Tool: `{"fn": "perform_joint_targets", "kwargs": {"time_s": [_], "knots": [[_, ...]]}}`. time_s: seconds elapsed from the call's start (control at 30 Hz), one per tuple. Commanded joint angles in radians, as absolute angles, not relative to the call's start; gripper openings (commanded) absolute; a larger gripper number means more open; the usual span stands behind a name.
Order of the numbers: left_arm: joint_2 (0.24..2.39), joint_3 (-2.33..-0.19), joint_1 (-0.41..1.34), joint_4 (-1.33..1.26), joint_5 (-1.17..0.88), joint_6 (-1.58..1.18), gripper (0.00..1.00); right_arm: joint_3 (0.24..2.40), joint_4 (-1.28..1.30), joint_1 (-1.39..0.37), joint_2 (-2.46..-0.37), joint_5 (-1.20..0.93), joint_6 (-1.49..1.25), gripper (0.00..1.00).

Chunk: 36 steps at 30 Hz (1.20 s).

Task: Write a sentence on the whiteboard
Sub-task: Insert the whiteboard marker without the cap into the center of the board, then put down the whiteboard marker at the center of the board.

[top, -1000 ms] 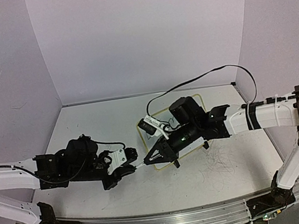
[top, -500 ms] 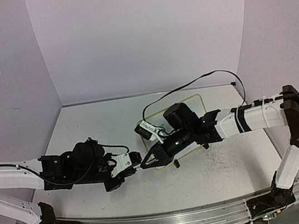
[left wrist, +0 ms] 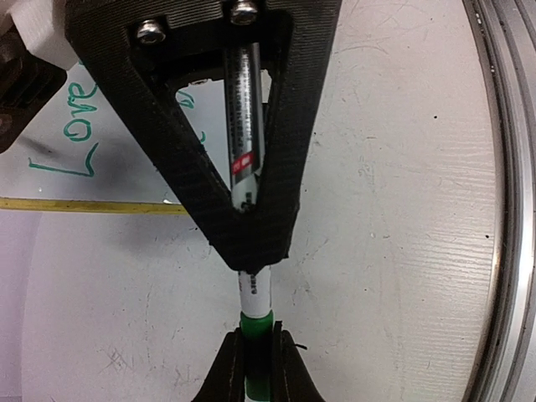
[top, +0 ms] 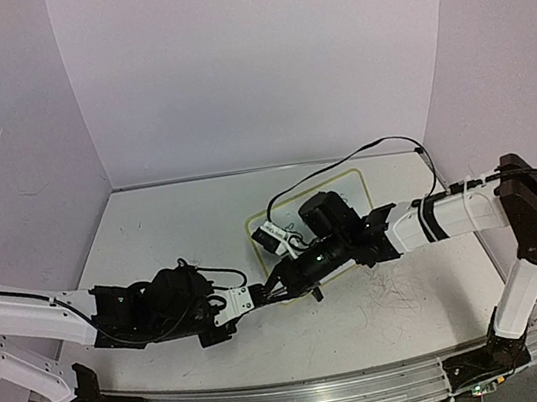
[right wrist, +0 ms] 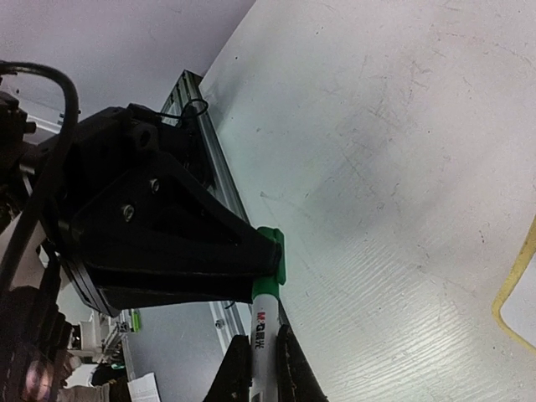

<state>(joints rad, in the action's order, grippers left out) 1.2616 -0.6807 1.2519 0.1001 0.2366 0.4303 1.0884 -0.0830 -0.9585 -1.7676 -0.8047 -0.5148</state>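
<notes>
Two robot arms met over the scuffed white table top [left wrist: 394,209], sharing one white-barrelled marker pen [left wrist: 254,289]. The left gripper [left wrist: 255,368] had its jaws pressed tight on the pen's green cap [right wrist: 272,251], while the right gripper [right wrist: 258,368] pinched the white barrel just behind it. Both black heads stood nose to nose, in line along the pen.

The small white board with rounded corners and a thin pale-yellow frame [left wrist: 126,184] lay flat on the table, partly beneath the right arm. Its near edge sat just beside the meeting point. Green handwriting reading "Love" [left wrist: 63,138] showed on it, the rest hidden by the gripper.

The step in hand looked like a cap exchange, though pulling off or pushing on could not be told. With words already written, recapping seemed the likelier. Either way, the next move called for the left gripper to let go of the cap while the right kept hold of the pen.
</notes>
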Motion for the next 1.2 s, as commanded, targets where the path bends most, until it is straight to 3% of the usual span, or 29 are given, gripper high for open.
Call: {"fn": "perform_joint_targets", "kwargs": {"time_s": [0.0, 0.4, 0.67, 0.77, 0.97, 1.17], "knots": [[1.297, -0.780, 1.289, -0.164, 0.284, 0.481, 0.00, 1.052, -0.317, -1.005, -1.739, -0.912, -0.692, 0.00], [1.296, -0.764, 1.305, -0.172, 0.283, 0.410, 0.02, 0.914, -0.435, -1.005, -1.658, -0.783, -0.758, 0.00], [1.212, -0.708, 1.304, -0.114, 0.207, 0.201, 0.70, 0.690, -0.423, -0.971, -1.640, -0.608, -0.330, 0.00], [1.128, -0.681, 1.301, -0.092, 0.188, 0.138, 0.77, 0.669, -0.423, -0.970, -1.676, -0.617, -0.279, 0.00], [1.006, -0.687, 1.218, -0.051, 0.180, -0.038, 0.80, 0.655, -0.413, -0.970, -1.717, -0.536, -0.237, 0.02], [0.964, -0.706, 1.065, -0.044, 0.112, -0.172, 0.81, 0.654, -0.340, -0.969, -1.716, -0.347, -0.296, 0.27]]}}
